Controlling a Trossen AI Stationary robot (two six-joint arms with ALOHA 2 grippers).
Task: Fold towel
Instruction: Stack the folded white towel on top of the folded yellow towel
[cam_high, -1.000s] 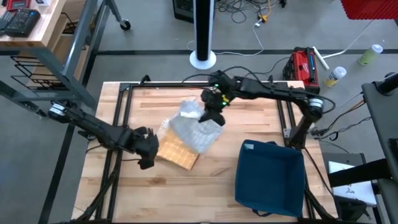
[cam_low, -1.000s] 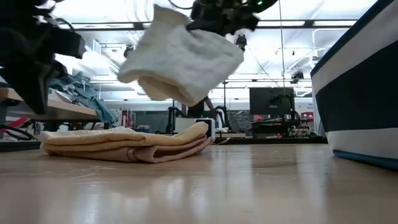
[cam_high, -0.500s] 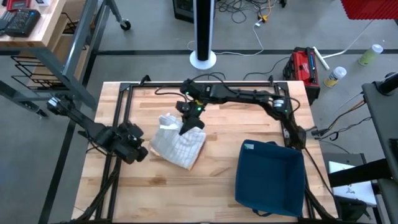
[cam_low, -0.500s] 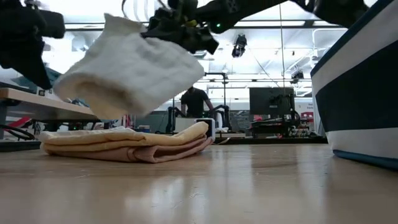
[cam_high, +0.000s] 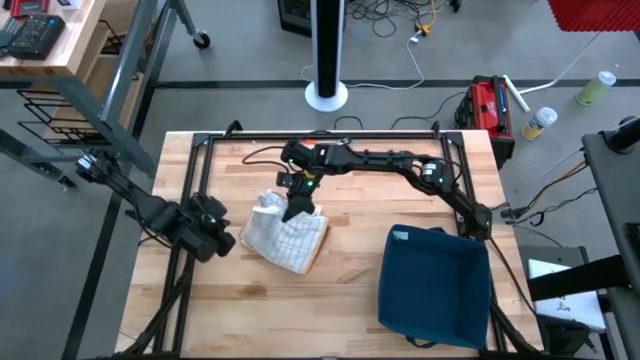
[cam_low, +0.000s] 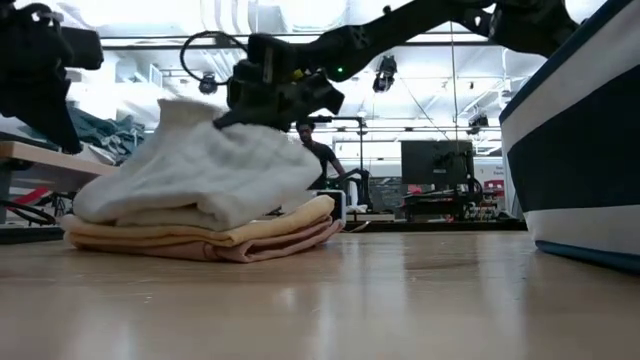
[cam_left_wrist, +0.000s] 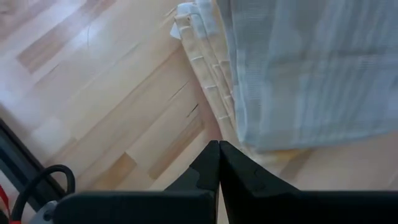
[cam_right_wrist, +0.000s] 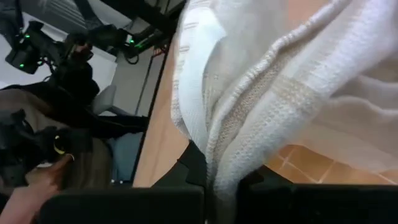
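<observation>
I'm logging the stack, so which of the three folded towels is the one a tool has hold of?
The white towel, lying on top and pinched by the right tool. The tan towel beneath lies flat on a folded pink-brown towel, untouched.

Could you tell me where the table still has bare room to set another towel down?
Bare wood lies along the table's near edge, between the left claw and the blue bin, and across the far strip behind the right claw. The middle is crowded: the white towel sits on the tan towel.
</observation>
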